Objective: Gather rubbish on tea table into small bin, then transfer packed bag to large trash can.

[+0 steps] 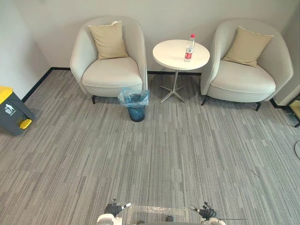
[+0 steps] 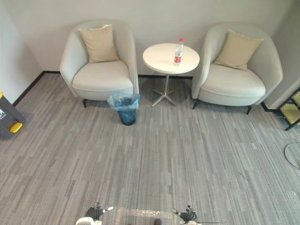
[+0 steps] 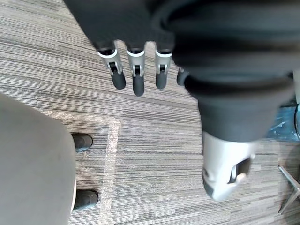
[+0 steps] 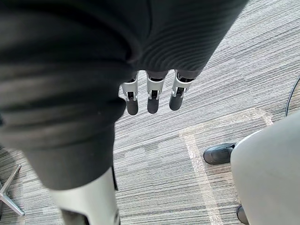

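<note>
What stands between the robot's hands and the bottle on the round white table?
Nothing visible. Only grey carpet lies between the left hand, the right hand and the clear plastic bottle with a red cap on the round white table. The small blue lined bin stands off to the side.

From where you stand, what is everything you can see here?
Rounded upholstered armchairs: two, pale grey, flanking the table.
Square cushions: two, beige, one on each armchair.
Round pedestal table: one, white, by the back wall.
Clear plastic bottle: one, red cap and label, upright on the table.
Small bag-lined bin: one, blue, on the floor by the left armchair.
Large trash can: one, grey with yellow lid, by the left wall.
Left hand, right hand: one each, silver fingers straight, above grey carpet.
</note>
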